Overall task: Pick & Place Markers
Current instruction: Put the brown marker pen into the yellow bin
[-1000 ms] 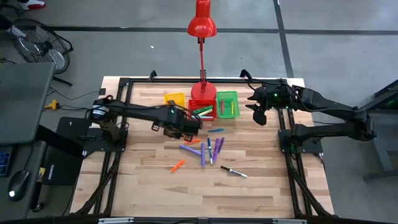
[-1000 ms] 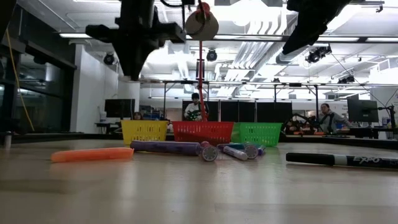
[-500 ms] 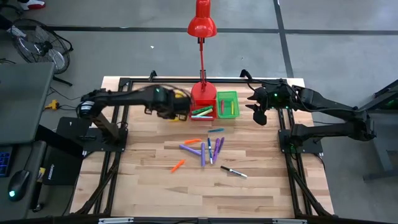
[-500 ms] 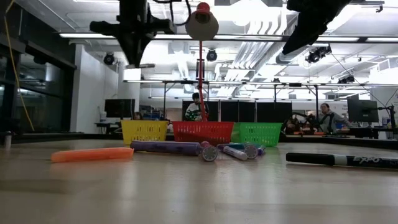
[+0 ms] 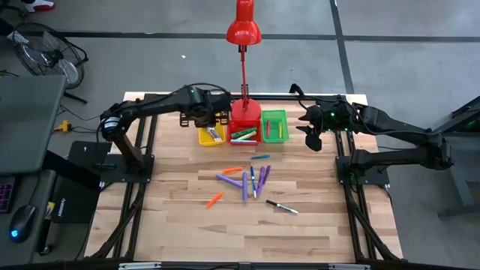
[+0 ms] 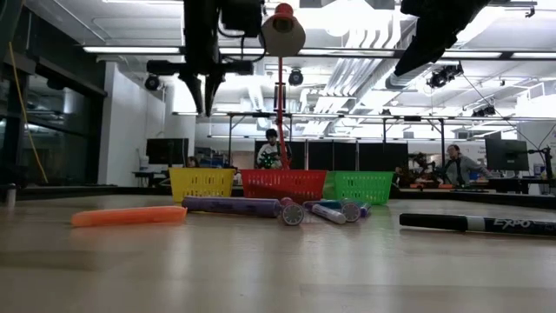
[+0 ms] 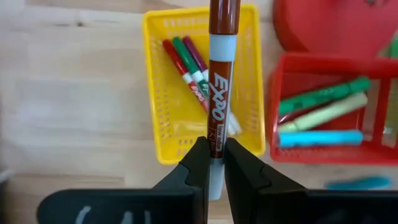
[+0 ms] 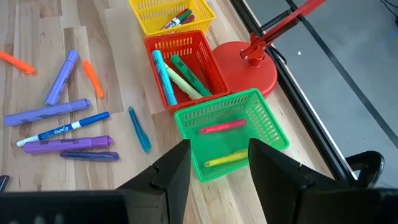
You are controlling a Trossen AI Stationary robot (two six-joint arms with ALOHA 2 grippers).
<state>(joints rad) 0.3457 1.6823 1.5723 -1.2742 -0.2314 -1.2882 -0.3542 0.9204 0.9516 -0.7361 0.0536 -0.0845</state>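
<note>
My left gripper point(image 5: 209, 120) point(image 7: 213, 163) hangs over the yellow bin point(image 5: 204, 138) point(image 7: 158, 87), shut on a dark-red-capped Expo marker point(image 7: 219, 93). Three markers, red, green and purple point(image 7: 186, 65), lie in that bin. Several loose markers lie mid-table: purple ones point(image 5: 229, 180), an orange one point(image 5: 214, 199) and a black one point(image 5: 282, 207). My right gripper point(image 5: 311, 139) point(image 8: 214, 167) waits open at the table's far right, to the right of the green bin point(image 8: 249, 121), touching nothing. My left gripper pinches the marker's pale barrel near its tail end point(image 7: 215, 144) between its two fingers point(image 7: 198, 163), coming from above and pointing steeply down. The capped end point(image 7: 224, 15) sticks out away from the fingers. The marker is lifted clear, over the yellow bin.
The red bin point(image 5: 234, 140) holds green, pale yellow and light blue markers; the green bin point(image 5: 264, 114) holds a pink and a yellow one. A red lamp's base point(image 5: 245, 111) stands behind the bins. Black frame rails point(image 5: 147, 142) border the table.
My left gripper, still shut on the marker, has travelled from above the loose markers toward the table's far edge and slightly left. It has also risen a little and now stands over the yellow bin. The right arm kept still.
</note>
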